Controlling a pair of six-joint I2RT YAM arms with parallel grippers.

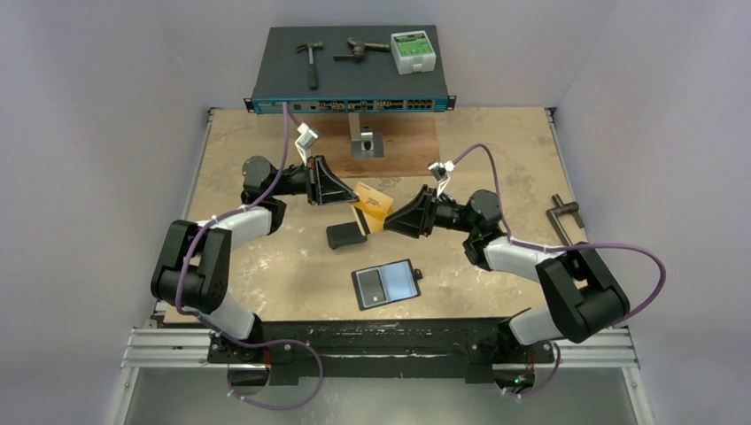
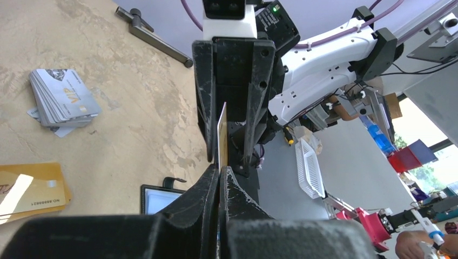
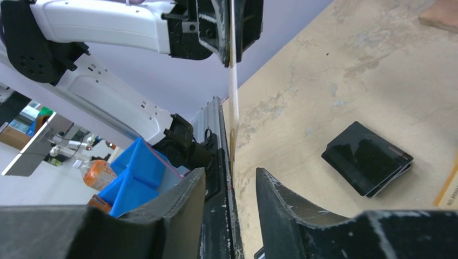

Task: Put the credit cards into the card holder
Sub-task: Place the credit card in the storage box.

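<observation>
**Q:** Left claw (image 2: 220,175) first: what has it got?

**A:** It's pinched tight on the gold-orange credit card (image 2: 221,129), held on edge above the surface (image 1: 266,274). The right claw (image 3: 229,175) faces it, jaws apart around the card's free end, gripping nothing.

**Q:** And the card holder (image 1: 387,283)?

**A:** It lies open toward the arm bases, below both claws, long axis roughly left-to-right. The right claw is nearer, so I'd expect a handover.

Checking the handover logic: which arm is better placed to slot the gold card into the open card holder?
Left. The left gripper is shut on the gold card, while the right gripper has its fingers standing apart around the card's other edge. The card holder lies open, roughly midway between both.
</observation>
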